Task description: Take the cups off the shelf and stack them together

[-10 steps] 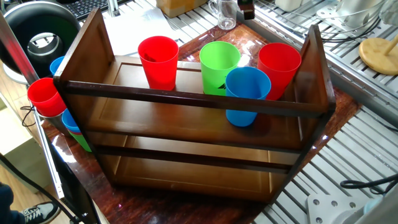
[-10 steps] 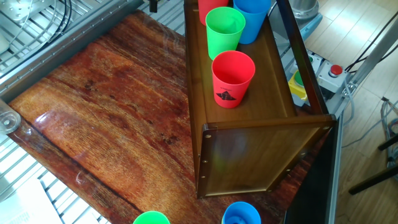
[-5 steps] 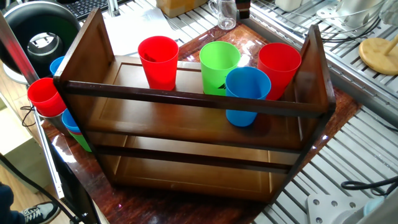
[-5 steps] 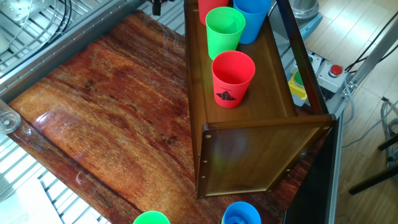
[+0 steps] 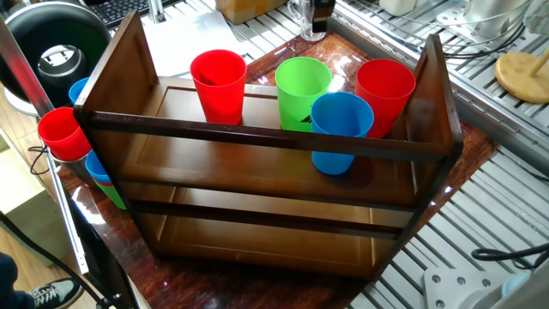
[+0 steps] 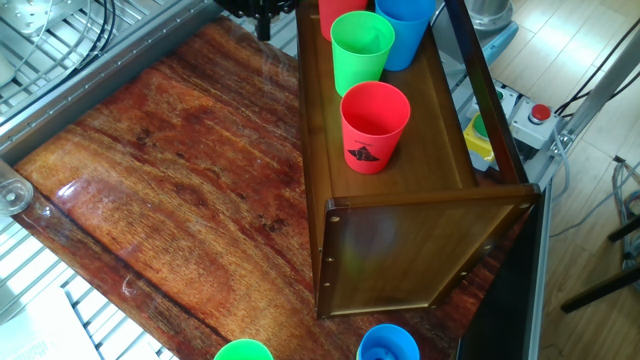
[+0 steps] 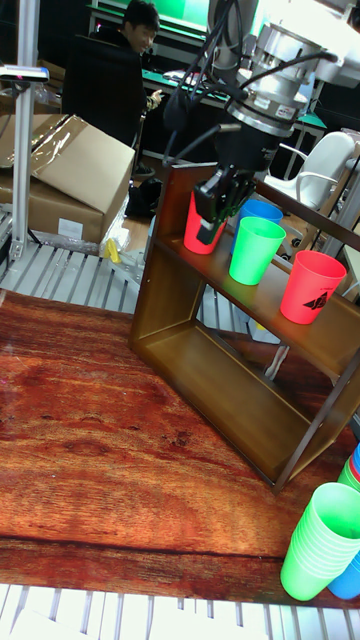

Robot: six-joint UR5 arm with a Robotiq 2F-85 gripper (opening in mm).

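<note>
Gripper [image 7: 222,203] has shifted level, still high, beside the shelf [image 5: 266,142], approach step w/ all four cups [image 5: 341,130] on the top tier, fingers apart-or-not can't tell, next needs lining up on one rim.

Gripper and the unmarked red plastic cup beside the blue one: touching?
Apart. One fixed view shows the gripper behind the dark wooden shelf, a clear gap from the unmarked red plastic cup; the tall view merely overlaps them.

Glossy wooden table [image 6: 170,190] under shelf [image 5: 257,180]; four cups [image 5: 341,130], seemingly upright.
</note>
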